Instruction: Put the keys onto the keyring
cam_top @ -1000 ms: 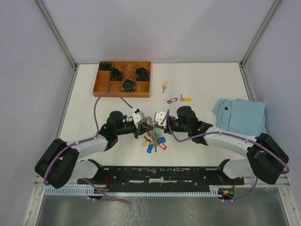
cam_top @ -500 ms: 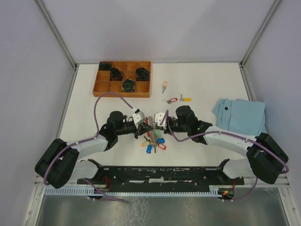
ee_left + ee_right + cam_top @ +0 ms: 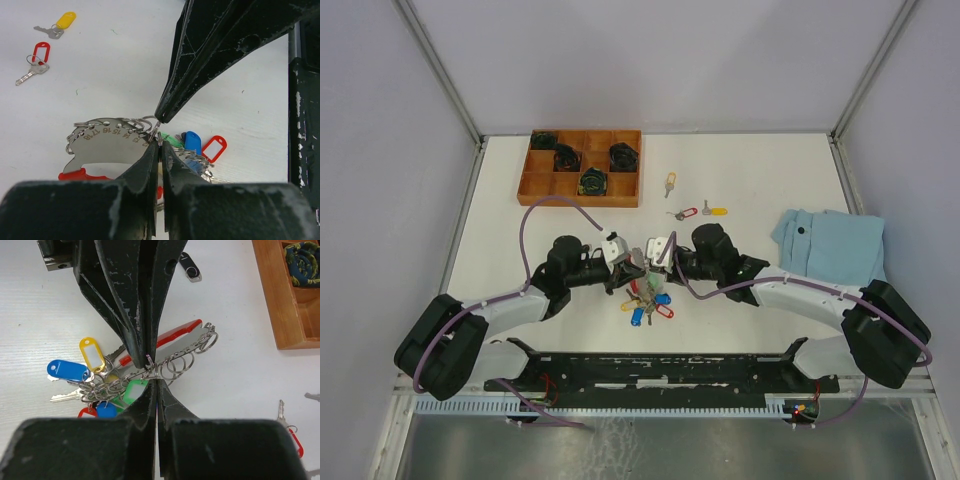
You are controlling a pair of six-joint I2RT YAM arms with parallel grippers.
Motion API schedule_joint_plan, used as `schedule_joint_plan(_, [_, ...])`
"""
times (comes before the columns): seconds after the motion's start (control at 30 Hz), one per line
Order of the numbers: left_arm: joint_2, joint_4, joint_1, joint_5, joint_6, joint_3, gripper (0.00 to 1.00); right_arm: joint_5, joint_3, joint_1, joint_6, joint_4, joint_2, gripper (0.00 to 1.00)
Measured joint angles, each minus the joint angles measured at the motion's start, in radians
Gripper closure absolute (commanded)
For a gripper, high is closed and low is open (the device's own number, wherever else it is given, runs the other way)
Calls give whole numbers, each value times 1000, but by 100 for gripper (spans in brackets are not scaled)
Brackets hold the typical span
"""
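The keyring (image 3: 648, 300) lies between the arms: a silver numbered plate (image 3: 107, 140) with a row of small rings (image 3: 180, 360), a red strap (image 3: 177, 332) and blue, green, red and yellow tags. My left gripper (image 3: 160, 144) is shut, pinching a small ring at the plate's edge. My right gripper (image 3: 156, 381) is shut tip to tip against it on the same row of rings. Both meet just above the bunch, left gripper (image 3: 635, 268) and right gripper (image 3: 648, 268). Loose keys lie beyond: a red-tagged key (image 3: 685, 213), a yellow-tagged key (image 3: 716, 210) and another key (image 3: 670, 183).
A wooden compartment tray (image 3: 545, 185) holding dark coiled items stands at the back left. A folded light-blue cloth (image 3: 830, 245) lies at the right. A small black fob (image 3: 190, 267) rests near the left arm.
The right gripper has stayed in place against the left gripper. The bunch and the loose keys have stayed put.
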Motion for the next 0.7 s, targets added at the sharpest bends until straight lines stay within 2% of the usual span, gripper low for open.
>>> schedule_joint_plan(0.1, [0,2,0,8,8,0,74,16,0,0,0,3,0,99])
schedule_joint_plan(0.2, [-1,3,0,28,14,-2,69,32,0,0,1,9,0,99])
schedule_joint_plan(0.4, [-14,1,0,37,34,-6,68,45,0,0,1,26,0,100])
schedule_joint_plan(0.7, [-31,23,0,-72,34,-30,67,27,0,0,-1,45,15,99])
